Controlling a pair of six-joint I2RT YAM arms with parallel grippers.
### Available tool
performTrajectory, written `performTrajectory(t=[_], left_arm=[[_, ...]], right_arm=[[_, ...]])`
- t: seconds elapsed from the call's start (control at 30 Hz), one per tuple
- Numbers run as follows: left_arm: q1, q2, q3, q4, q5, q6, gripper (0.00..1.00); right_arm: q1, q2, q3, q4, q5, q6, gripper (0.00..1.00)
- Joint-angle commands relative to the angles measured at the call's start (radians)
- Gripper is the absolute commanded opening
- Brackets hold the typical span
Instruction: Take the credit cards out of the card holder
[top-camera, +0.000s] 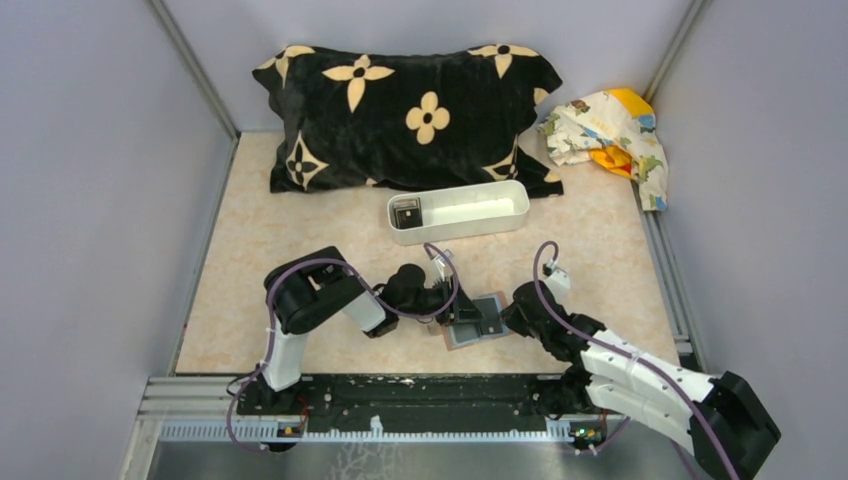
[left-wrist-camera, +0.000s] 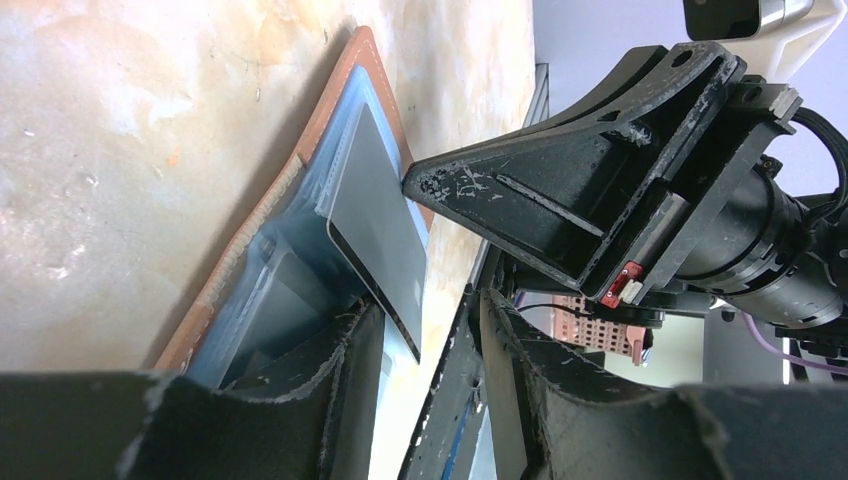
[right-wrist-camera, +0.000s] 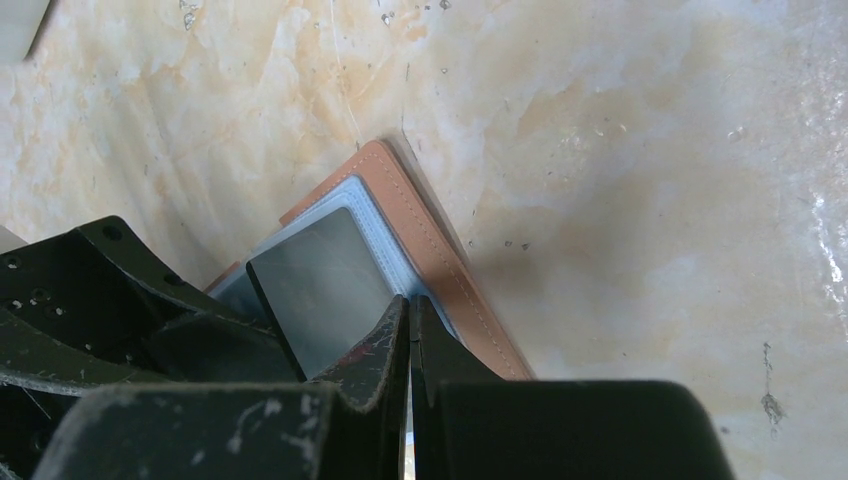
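The card holder (top-camera: 468, 334) lies open on the table between both grippers, with a brown rim (left-wrist-camera: 330, 110) and a light blue inside (right-wrist-camera: 385, 235). A dark grey credit card (left-wrist-camera: 375, 225) sticks partly out of its pocket, its free end tilted up; it also shows as the card (right-wrist-camera: 320, 285) in the right wrist view. My left gripper (left-wrist-camera: 428, 312) stands open, and the card's lower corner reaches into the gap between its fingers. My right gripper (right-wrist-camera: 410, 305) is shut, its tips (left-wrist-camera: 412, 185) pressed on the holder's blue inside beside the card. Another dark card (top-camera: 405, 212) lies in the white tray.
The long white tray (top-camera: 470, 200) stands just behind the grippers. A black pillow with tan flowers (top-camera: 400, 115) fills the back, and a crumpled patterned cloth (top-camera: 610, 135) lies at the back right. Grey walls close in the sides.
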Motion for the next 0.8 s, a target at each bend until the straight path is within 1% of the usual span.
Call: performTrajectory(t=[0.0, 0.17, 0.23, 0.3, 0.37, 0.43, 0.5, 0.6, 0.63, 0.77], left_arm=[[0.003, 0.012, 0.042, 0.064, -0.035, -0.011, 0.46], [0.011, 0.009, 0.049, 0.052, -0.052, -0.017, 0.46], [0.011, 0.005, 0.05, 0.033, -0.071, -0.022, 0.43], [0.011, 0.003, 0.053, 0.024, -0.076, -0.018, 0.38], [0.011, 0.007, 0.057, 0.023, -0.073, -0.018, 0.36], [0.011, 0.012, 0.057, 0.031, -0.069, -0.024, 0.29], [0.011, 0.021, 0.051, 0.046, -0.068, -0.032, 0.25], [0.013, 0.029, 0.045, 0.063, -0.061, -0.038, 0.13], [0.013, 0.032, 0.043, 0.066, -0.057, -0.039, 0.1], [0.012, 0.039, 0.04, 0.074, -0.049, -0.042, 0.05]], right_arm=[[0.012, -0.014, -0.025, -0.035, -0.059, 0.011, 0.0], [0.012, -0.064, -0.027, -0.073, -0.053, 0.014, 0.0], [0.013, -0.073, -0.022, -0.088, -0.048, 0.013, 0.0], [0.012, -0.075, -0.018, -0.097, -0.043, 0.01, 0.0], [0.013, -0.073, -0.018, -0.096, -0.043, 0.01, 0.0], [0.013, -0.07, -0.019, -0.092, -0.045, 0.01, 0.0], [0.012, -0.065, -0.02, -0.087, -0.045, 0.009, 0.0], [0.013, -0.058, -0.022, -0.078, -0.046, 0.009, 0.0], [0.013, -0.055, -0.024, -0.075, -0.047, 0.01, 0.0], [0.013, -0.045, -0.027, -0.063, -0.047, 0.01, 0.0]])
